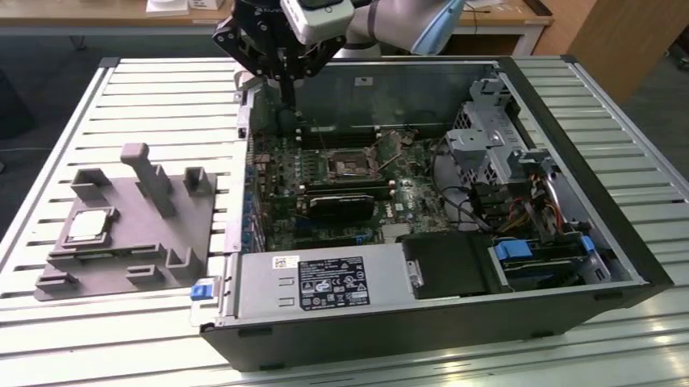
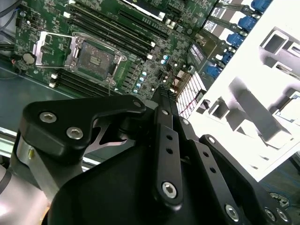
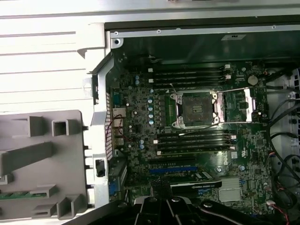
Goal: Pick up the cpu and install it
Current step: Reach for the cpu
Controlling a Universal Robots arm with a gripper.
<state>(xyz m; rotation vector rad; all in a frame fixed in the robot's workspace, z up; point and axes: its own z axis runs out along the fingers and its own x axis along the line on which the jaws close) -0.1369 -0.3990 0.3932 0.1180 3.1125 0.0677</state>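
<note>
The cpu (image 1: 89,225), a small silver-grey square chip, lies flat on the grey tray (image 1: 129,266) at the exterior view's left, outside the computer case. My gripper (image 1: 289,113) hangs over the motherboard, well away from the cpu. In the second wrist view its fingers meet at the gripper's tip (image 2: 162,91), shut with nothing between them. The motherboard socket (image 1: 353,167) (image 2: 96,59) (image 3: 196,108) stands uncovered, its metal load plate (image 3: 239,105) flipped aside.
The open case (image 1: 603,234) lies on a slatted white table (image 1: 161,97). A black card (image 1: 339,203) sits just below the socket. A power supply (image 1: 323,282) and a drive cage (image 1: 485,145) crowd the case. Upright grey posts (image 1: 145,173) rise from the tray.
</note>
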